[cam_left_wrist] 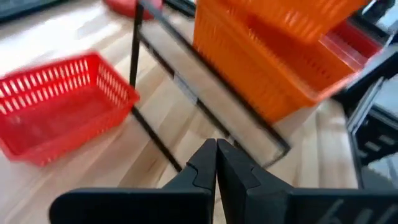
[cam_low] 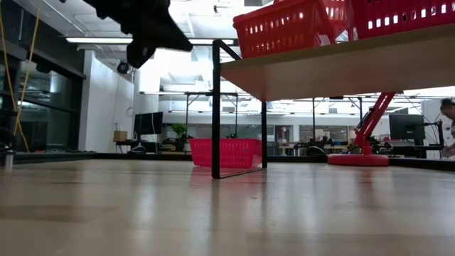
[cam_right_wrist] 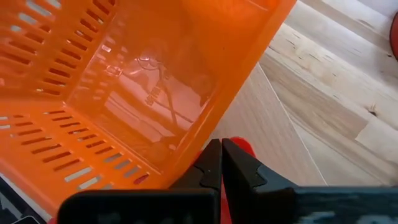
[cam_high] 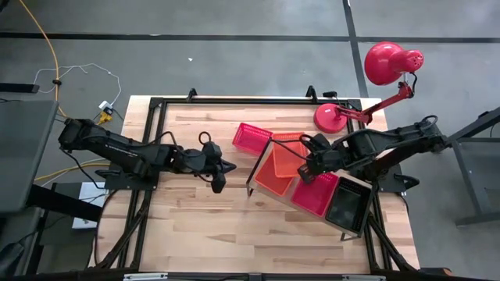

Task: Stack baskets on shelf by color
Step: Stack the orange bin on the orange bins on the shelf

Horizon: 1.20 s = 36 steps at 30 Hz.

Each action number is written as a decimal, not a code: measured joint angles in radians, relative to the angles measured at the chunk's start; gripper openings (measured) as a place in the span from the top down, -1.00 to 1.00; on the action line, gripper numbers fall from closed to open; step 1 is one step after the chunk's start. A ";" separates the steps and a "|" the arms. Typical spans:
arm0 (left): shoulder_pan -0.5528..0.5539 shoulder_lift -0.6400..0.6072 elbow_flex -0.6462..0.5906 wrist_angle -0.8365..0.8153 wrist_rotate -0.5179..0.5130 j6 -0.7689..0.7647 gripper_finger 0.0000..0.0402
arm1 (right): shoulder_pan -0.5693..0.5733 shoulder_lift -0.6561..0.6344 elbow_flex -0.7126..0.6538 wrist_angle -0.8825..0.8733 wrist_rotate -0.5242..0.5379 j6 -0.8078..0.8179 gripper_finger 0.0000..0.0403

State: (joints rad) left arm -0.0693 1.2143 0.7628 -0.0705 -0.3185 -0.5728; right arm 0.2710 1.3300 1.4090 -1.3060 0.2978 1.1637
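While both pincers are clenched, only the right gripper [cam_high: 306, 173] is at a basket: it sits right of centre in the high view, its fingers [cam_right_wrist: 214, 163] pressed together on the rim of an upper orange basket [cam_high: 287, 153], which hangs tilted above a lower orange basket [cam_high: 274, 176]. In the right wrist view the tilted orange basket fills the upper left of the frame, with a red patch just behind the fingertips.

The left gripper [cam_high: 219, 181] is moving at the centre of the high view, over bare tabletop [cam_high: 195, 226], fingers [cam_left_wrist: 205, 167] shut on nothing and well apart from the baskets.

The shelf [cam_high: 286, 197] runs diagonally from centre to lower right of the high view, its black bracket [cam_high: 258, 162] at the left end. On it, from left to right, stand the lower orange basket, a red basket [cam_high: 317, 192] and a black basket [cam_high: 348, 206].

A second red basket [cam_high: 251, 137] rests on the tabletop, above and left of the shelf, just beside the bracket.

A red lamp [cam_high: 375, 78] stands at the upper right.
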 joint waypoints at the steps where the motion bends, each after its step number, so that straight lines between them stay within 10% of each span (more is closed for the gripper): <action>1: -0.005 0.005 -0.003 0.000 0.002 0.000 1.00 | 0.000 0.000 0.000 0.000 0.002 0.000 1.00; 36: -0.023 0.155 -0.002 0.256 0.020 -0.056 1.00 | 0.128 0.060 0.076 0.381 -0.080 -0.100 1.00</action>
State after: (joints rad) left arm -0.0921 1.3697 0.7605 0.1860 -0.2985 -0.6285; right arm 0.3994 1.3895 1.4853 -0.9246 0.2177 1.0637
